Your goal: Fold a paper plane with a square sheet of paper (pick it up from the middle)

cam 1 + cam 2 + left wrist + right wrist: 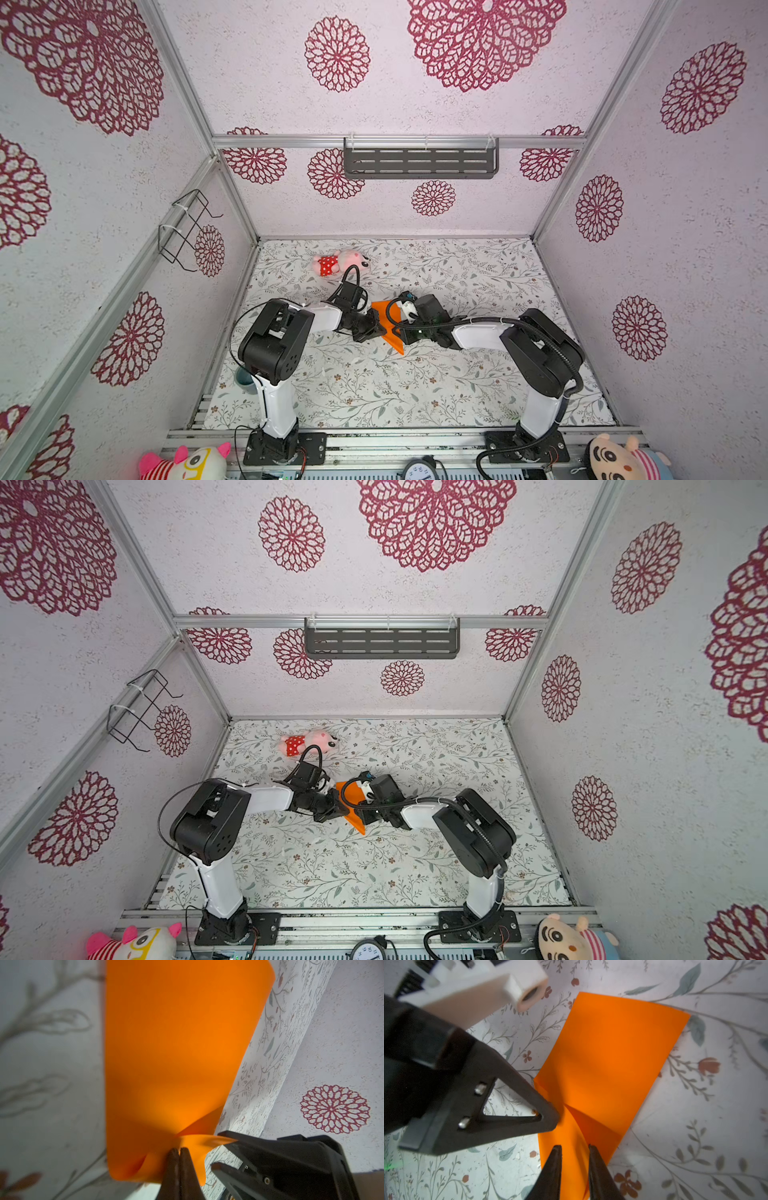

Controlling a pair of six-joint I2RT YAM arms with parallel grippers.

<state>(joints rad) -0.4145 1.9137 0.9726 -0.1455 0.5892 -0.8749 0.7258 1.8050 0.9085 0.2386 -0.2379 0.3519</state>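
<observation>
Square sheet of paper (384,318), bright orange, sits mid tabletop (415,395) between the two arms, seen in both top views (353,798). Its near corner pokes out below the grippers. The sheet is not flat: it is bent, with a raised ridge running up from the edge where the jaws meet it.

Left gripper (179,1152): jaws clenched tight together, pinching the paper's edge. The orange wraps both sides of the tips in the left wrist view, and most of the sheet (176,1043) stretches away from them.

Right gripper (574,1149): jaws released and standing apart. The paper ridge runs into the gap between them and is not pinched. In the right wrist view the rest of the sheet (608,1053) lies beyond the tips. In the left wrist view a curled flap of paper touches one right finger (230,1140).

The two grippers are just beside each other on the same edge. Pink plush toy (343,262) lies at the back of the tabletop, well apart from the paper.
</observation>
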